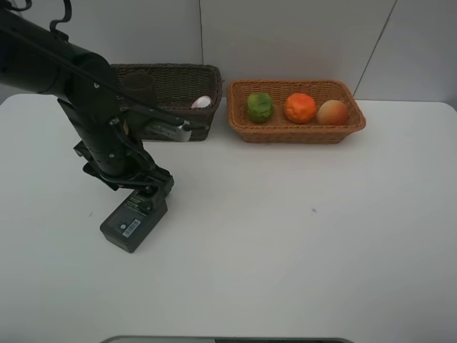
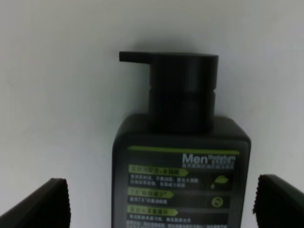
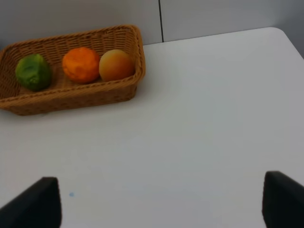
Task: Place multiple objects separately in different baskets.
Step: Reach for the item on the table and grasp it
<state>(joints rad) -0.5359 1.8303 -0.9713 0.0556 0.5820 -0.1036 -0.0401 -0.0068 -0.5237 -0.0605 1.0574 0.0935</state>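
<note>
A dark flat labelled bottle (image 1: 132, 223) lies on the white table at the left, its pump cap (image 2: 183, 90) pointing toward the baskets. My left gripper (image 1: 148, 193) hangs low over its cap end, open, with one fingertip on each side of the bottle (image 2: 180, 180), not touching it. The dark brown basket (image 1: 171, 77) holds a pink white-capped bottle (image 1: 202, 102). Inside the orange-tan basket (image 1: 243, 128) lie a green fruit (image 1: 260, 106), an orange (image 1: 300, 108) and a peach (image 1: 333, 112). My right gripper (image 3: 159, 204) stands open above bare table, away from that basket (image 3: 71, 99).
The left arm (image 1: 86, 86) reaches in from the upper left and covers part of the dark basket's front. Grey wall panels rise right behind both baskets. White tabletop (image 1: 300, 236) stretches across the middle and right.
</note>
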